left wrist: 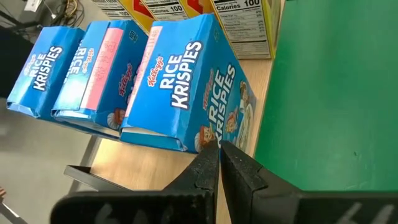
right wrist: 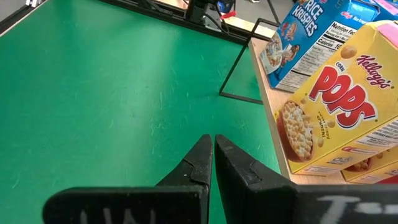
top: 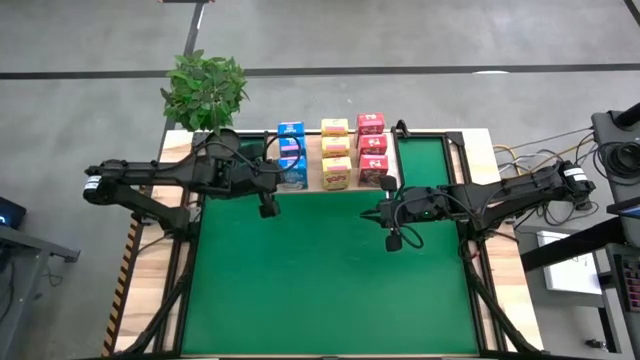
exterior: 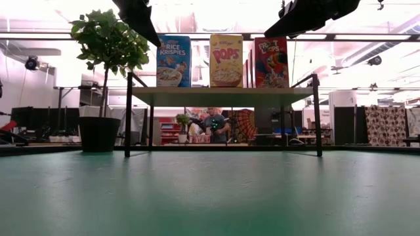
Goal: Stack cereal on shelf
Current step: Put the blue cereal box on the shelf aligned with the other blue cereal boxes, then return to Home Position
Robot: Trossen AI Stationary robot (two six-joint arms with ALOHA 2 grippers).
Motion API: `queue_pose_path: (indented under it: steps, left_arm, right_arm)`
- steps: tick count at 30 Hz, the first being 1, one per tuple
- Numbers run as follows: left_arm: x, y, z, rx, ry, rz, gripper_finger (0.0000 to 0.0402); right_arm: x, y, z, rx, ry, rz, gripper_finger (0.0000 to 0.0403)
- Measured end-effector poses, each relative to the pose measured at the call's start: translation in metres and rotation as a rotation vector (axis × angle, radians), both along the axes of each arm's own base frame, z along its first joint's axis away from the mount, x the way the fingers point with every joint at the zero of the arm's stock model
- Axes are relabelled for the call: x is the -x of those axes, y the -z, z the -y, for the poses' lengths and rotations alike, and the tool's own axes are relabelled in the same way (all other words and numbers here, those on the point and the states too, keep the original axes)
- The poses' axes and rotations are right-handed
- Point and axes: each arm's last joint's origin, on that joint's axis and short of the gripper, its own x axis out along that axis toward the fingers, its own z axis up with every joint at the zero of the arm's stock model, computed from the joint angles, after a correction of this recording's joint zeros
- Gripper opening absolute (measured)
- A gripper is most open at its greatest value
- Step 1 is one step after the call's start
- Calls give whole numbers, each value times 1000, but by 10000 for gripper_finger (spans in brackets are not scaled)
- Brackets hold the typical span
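Several cereal boxes stand upright on the light-wood shelf [top: 311, 172] at the far side of the green mat: blue Rice Krispies [top: 290, 155], yellow Pops [top: 336, 155] and red boxes [top: 372, 150], three of each, one behind the other. In the low view the front blue [exterior: 174, 60], yellow [exterior: 226, 60] and red [exterior: 271, 62] boxes stand on the shelf board [exterior: 223, 96]. My left gripper [left wrist: 219, 149] is shut, high up beside the front blue box [left wrist: 186, 87]. My right gripper [right wrist: 213, 142] is shut over the mat, in front of the front red box. My left gripper's shut fingertips [left wrist: 210, 152] stand right at the lower front corner [left wrist: 205, 134] of the nearest blue box, slanting down toward it. I cannot tell whether they touch it. My right gripper touches nothing.
A potted plant [top: 205, 90] stands at the shelf's far left corner, beside the left arm. The green mat [top: 330, 280] spreads from the shelf to the near edge. The shelf's black metal legs [exterior: 128, 115] stand on the mat. Cables and gear [top: 610, 150] lie off the right side.
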Motion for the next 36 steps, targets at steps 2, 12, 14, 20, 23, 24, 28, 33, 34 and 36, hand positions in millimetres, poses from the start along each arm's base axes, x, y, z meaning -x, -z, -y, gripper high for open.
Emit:
queue_pose_path:
  steps: [2,12,14,20,23,24,28,33,34,36]
  left_arm:
    - [0,0,0,2,-2,2,0]
    - [0,0,0,17,4,2,0]
    - [0,0,0,18,4,2,0]
    - [0,0,1,18,8,2,0]
    - [0,0,4,19,19,-1,0]
    - [0,0,5,18,27,-2,0]
    - [4,-3,15,-5,96,-9,0]
    - [10,-3,29,-24,191,30,0]
    - [12,-1,32,-22,225,48,0]
    - [18,5,36,-11,306,86,0]
  right_arm:
    - [0,0,0,0,0,0,9]
    - [0,0,0,6,-2,0,9]
    - [0,0,0,6,-3,0,9]
    - [0,0,0,8,-4,0,9]
    - [0,0,0,35,-17,-3,9]
    - [0,0,0,47,-23,-4,9]
    - [1,3,0,83,-49,-15,9]
    - [2,4,-1,106,-110,3,9]
    - [2,4,-1,108,-116,7,9]
    - [2,5,-1,117,-120,3,9]
